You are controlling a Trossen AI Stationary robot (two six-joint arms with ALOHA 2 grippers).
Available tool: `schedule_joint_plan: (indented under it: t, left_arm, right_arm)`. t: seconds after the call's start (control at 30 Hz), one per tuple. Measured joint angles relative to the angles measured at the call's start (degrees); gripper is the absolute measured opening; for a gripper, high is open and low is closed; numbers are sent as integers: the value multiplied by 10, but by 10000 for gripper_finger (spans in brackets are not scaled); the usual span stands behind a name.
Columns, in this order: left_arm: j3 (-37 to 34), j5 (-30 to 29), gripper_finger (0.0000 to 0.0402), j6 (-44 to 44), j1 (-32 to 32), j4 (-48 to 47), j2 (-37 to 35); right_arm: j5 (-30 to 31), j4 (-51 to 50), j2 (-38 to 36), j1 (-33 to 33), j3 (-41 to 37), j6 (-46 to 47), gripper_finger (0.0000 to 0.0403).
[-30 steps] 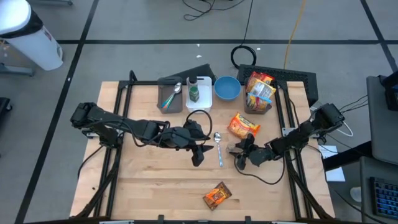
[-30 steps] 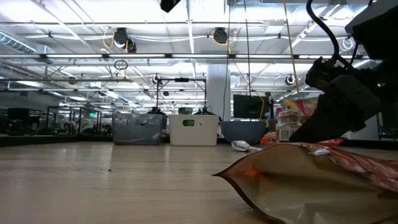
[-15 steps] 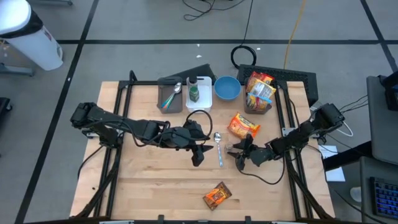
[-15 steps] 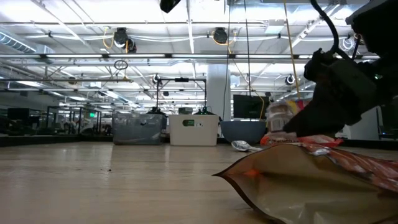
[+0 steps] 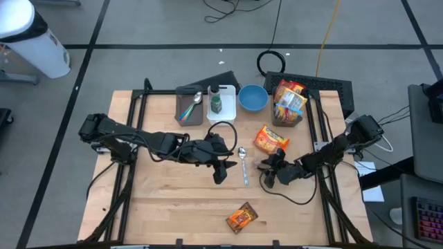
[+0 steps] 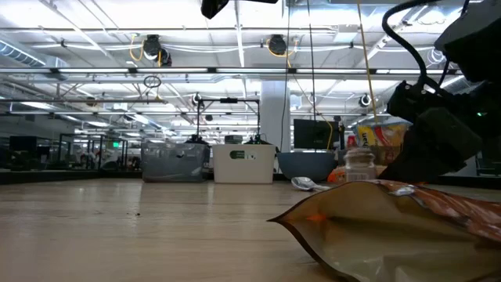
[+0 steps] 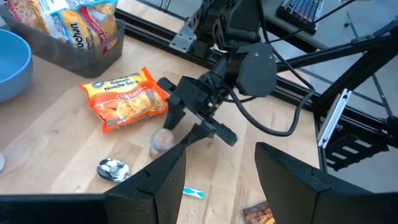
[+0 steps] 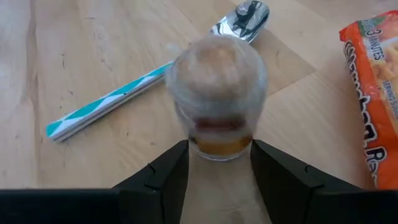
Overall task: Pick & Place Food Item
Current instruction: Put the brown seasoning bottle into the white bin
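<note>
A small clear jar (image 8: pixel 217 93) with a frosted lid and orange-brown contents stands between the fingers of my right gripper (image 8: pixel 219 150), which is shut on it at the table's right middle (image 5: pixel 266 168). In the low view the jar (image 6: pixel 362 164) looks upright, with its base hidden behind a snack packet. My left gripper (image 5: pixel 220 174) hangs open above the table's middle with nothing between its fingers (image 7: pixel 168 180). It points toward the jar (image 7: pixel 163 140). My right gripper pinches the jar's lower part (image 8: pixel 200 135) between its two fingers (image 8: pixel 166 177), one on each side. The fingers slant down from the table's right side. The jar stays upright with its lid up. Whether its base rests on the table, I cannot tell.
A teal-striped spoon (image 5: pixel 243 164) lies just left of the jar and an orange ramen packet (image 5: pixel 270 138) lies beyond it. A snack packet (image 5: pixel 241 218) lies near the front edge. Along the far edge stand a blue bowl (image 5: pixel 252 97), a bin of noodle packets (image 5: pixel 288 102) and a utensil tray (image 5: pixel 189 105).
In the low view the jar shifted a little left and up with my right gripper, then came back down and stands upright again. My left gripper has kept still.
</note>
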Motion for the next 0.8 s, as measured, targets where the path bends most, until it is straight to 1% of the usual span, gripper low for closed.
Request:
schedule_joint_plan:
  t: [0.23,0.5,0.6,0.7,0.8]
  left_arm:
    - [0,0,200,-2,0,0,0]
    - [0,0,200,-2,0,0,0]
    - [0,0,200,-2,0,0,0]
    - [0,0,200,-2,0,0,0]
    - [0,1,200,-2,0,0,0]
  right_arm:
    - [-2,3,0,0,0,-3,165]
    - [-51,23,0,-3,0,-3,172]
    - [-78,30,-1,-9,0,14,193]
    - [-99,33,-2,-19,0,31,225]
    - [-108,32,-2,-30,1,40,260]
